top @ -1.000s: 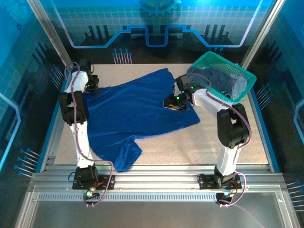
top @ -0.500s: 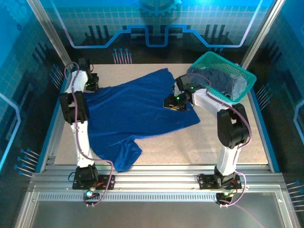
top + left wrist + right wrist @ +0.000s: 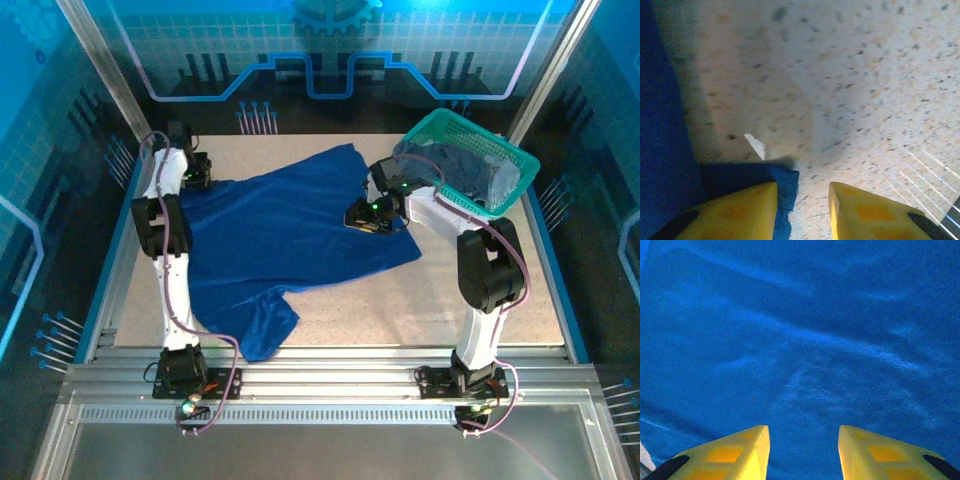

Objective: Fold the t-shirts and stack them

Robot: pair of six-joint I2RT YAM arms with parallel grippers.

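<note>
You're looking at a royal blue t-shirt (image 3: 290,235) that's reading as soft matt cloth, with a faint sheen showing along its wrinkles in the right wrist view. The table (image 3: 400,300) is showing a smooth, matt, pale speckled top; stone or laminate, can't tell. The basket (image 3: 490,136) is presenting as teal plastic mesh, and the grey-blue t-shirts (image 3: 470,175) in it are looking like duller matt cloth. On the left gripper (image 3: 803,187) and right gripper (image 3: 802,430), the fingers (image 3: 735,212) are showing smooth matt yellow plastic. The rails (image 3: 320,385) at the near edge are reading as ribbed bare metal with a satin finish.
</note>
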